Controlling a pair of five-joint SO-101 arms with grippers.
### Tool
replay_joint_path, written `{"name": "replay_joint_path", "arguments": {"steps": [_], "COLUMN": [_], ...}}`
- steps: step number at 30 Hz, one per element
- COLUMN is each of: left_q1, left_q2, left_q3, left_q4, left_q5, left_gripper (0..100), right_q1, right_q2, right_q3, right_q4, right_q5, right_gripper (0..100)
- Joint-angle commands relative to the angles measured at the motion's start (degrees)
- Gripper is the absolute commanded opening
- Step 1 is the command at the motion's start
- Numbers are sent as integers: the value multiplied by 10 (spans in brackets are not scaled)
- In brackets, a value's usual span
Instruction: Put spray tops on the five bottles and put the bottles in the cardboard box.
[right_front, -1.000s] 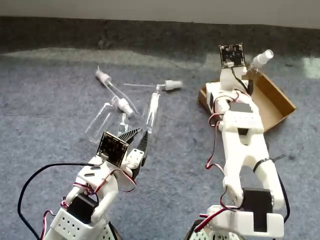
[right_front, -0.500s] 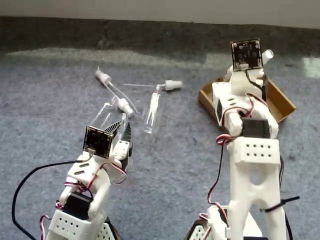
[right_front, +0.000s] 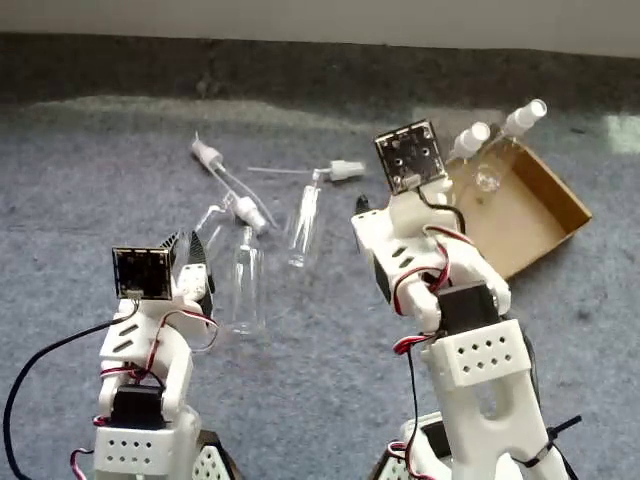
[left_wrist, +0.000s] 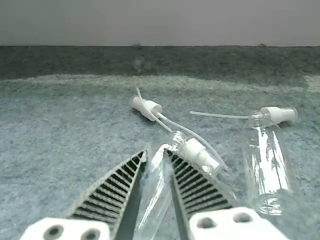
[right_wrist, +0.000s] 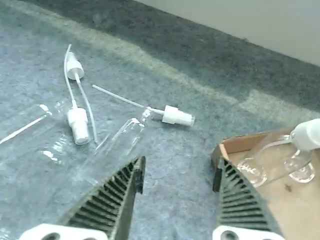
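The cardboard box (right_front: 545, 215) lies at the right with two capped bottles (right_front: 470, 140) leaning in it; the right wrist view has them at the box's (right_wrist: 250, 200) edge. My right gripper (right_wrist: 178, 170) is open and empty above the carpet, between the box and a loose bottle (right_wrist: 117, 145) whose spray top (right_wrist: 177, 116) lies beside its neck. My left gripper (left_wrist: 155, 154) hovers shut over another clear bottle (left_wrist: 152, 195). A third open bottle (right_front: 245, 280) lies just right of the left gripper (right_front: 187, 245). Two more spray tops (right_front: 205, 155) (right_front: 250, 212) lie nearby.
Grey carpet covers the table, and a darker strip and a pale wall (right_front: 320, 20) run along the far side. The loose bottle (right_front: 305, 215) and spray top (right_front: 345, 170) lie between the two arms. The right arm (right_front: 450, 300) stands tall beside the box.
The right arm has swung left from over the box toward the middle, and a second capped bottle now shows in the box. The left arm has shifted left, uncovering a bottle.
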Motion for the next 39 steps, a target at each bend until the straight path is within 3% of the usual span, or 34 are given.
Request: {"name": "replay_joint_path", "arguments": {"steps": [1,14,19,27,39], "left_q1": [-24,-18,-50,-50,-39], "left_q2": [-7,-7,-7,-7,-7], "left_q3": [-44,-44,-40,-36,-36], "left_q4": [-7,-7,-29,-33,-32], "left_q5": [5,2,5,5,3], "left_gripper": [6,5,5,5,5], "right_q1": [-19,-82,-100,-101,-96], "right_q2": [40,365,509,729,951], "right_q3": [-36,-313,-454,-684,-849], "right_q4": [0,96,153,226,269], "right_q5": [-46,-107,-149,-235,-236], "right_gripper": [220,224,226,386,382]}}
